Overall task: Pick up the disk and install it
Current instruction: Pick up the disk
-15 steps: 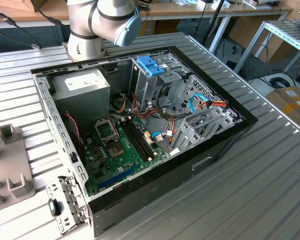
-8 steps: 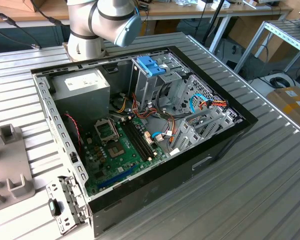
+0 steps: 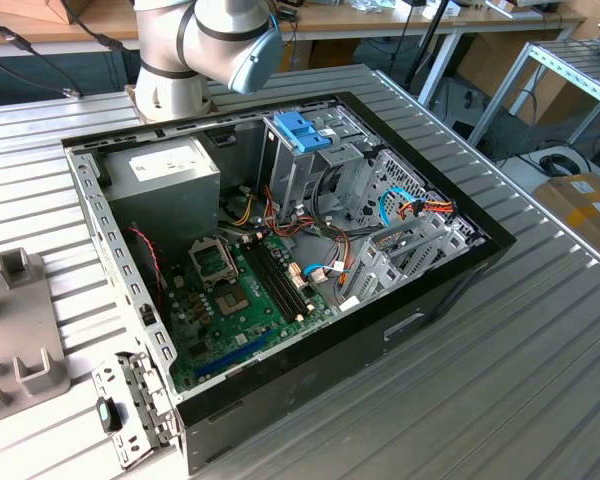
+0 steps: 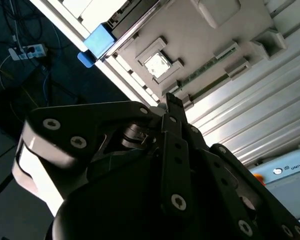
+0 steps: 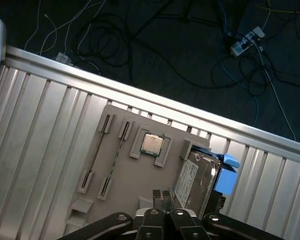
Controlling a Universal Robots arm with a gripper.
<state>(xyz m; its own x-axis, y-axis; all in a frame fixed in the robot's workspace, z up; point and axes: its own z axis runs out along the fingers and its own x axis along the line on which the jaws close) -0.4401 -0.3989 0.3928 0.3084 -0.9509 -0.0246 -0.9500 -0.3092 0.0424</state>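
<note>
Linkage of the gripper (image 4: 171,100) (image 5: 162,196), dark and studded with bolts, stands nearest in both wrist views and hides the near end of the grey fixture plate (image 5: 125,180) below it. The two fingers are drawn together with nothing between them, and they hang over the plate without touching it. Just beyond the fingertips stands the disk (image 5: 192,182), on edge in a holder on the plate at the corner nearest the table's edge. Its white label faces the middle of the plate and its light-blue carrier rail (image 5: 225,172) runs along the outer side. The gripper's links cover the disk's near end. Beside the disk, toward the middle of the plate, a square processor chip (image 5: 151,144) sits in a raised frame. Past that, two thin strips (image 5: 92,157) stand on edge between small posts. The plate rests on the ribbed metal table (image 5: 35,130), close to its long edge. Beyond that edge the dark floor carries loose cables (image 5: 140,30) and a power strip (image 5: 246,41). In the exterior view, an open computer case (image 3: 330,365) fills the middle of the table. A deeper-blue latch (image 3: 302,130) on a silver cage stands at the case's far side, and the arm's base (image 3: 170,70) rises behind it.
</note>
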